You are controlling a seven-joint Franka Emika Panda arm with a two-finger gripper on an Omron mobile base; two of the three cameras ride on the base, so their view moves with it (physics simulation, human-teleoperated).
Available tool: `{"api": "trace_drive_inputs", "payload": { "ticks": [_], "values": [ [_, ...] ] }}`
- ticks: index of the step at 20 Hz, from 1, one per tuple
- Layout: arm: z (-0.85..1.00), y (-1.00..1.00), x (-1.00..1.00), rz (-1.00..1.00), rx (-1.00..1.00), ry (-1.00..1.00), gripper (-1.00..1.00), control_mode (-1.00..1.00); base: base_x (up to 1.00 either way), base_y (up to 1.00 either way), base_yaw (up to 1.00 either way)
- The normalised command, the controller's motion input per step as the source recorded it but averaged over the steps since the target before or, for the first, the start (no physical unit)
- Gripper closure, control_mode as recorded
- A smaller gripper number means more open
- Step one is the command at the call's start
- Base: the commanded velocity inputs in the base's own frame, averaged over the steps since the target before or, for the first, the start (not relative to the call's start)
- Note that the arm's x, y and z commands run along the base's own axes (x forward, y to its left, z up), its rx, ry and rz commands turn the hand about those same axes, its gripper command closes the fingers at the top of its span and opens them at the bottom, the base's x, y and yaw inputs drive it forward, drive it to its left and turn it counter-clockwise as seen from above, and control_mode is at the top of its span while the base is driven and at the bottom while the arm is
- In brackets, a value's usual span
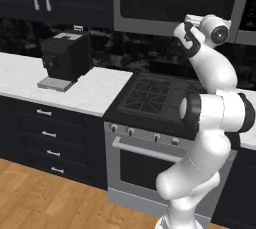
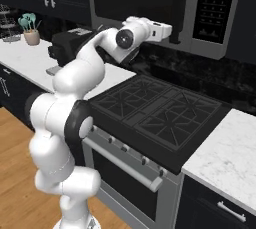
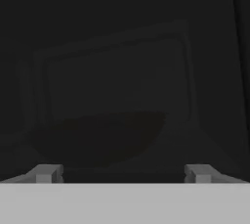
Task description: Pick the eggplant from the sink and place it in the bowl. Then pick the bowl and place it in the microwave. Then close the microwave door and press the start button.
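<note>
The microwave (image 2: 150, 3) hangs over the stove, and its door (image 1: 175, 3) with the dark glass window stands shut. My arm is raised, with the gripper (image 2: 174, 32) up against the door's lower right part, left of the control panel (image 2: 215, 8). In the hand view the gripper (image 3: 123, 174) is open, its fingertips (image 3: 46, 173) wide apart with nothing between them. Through the glass a dim rounded shape (image 3: 97, 137) shows, which looks like the bowl. The eggplant and the sink are out of view.
A stove (image 1: 155, 98) with black grates and an oven handle (image 2: 125, 165) sits below the arm. A black coffee machine (image 1: 65, 58) stands on the white counter (image 1: 95, 93) to the left. A utensil pot (image 2: 31, 30) stands further left. More counter (image 2: 225, 163) lies right of the stove.
</note>
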Motion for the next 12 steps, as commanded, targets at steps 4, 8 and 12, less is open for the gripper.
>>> {"api": "trace_drive_inputs", "payload": {
  "ticks": [4,8,12],
  "values": [
    [0.69,0.00,-1.00,0.00,0.05,0.00,-1.00,-1.00,0.00,0.00,0.00],
    [0.55,0.00,-1.00,0.00,0.01,0.05,-1.00,-1.00,0.00,0.00,0.00],
    [0.39,0.02,-0.96,0.00,0.00,0.17,-1.00,-1.00,0.00,0.00,0.00]
  ]
}}
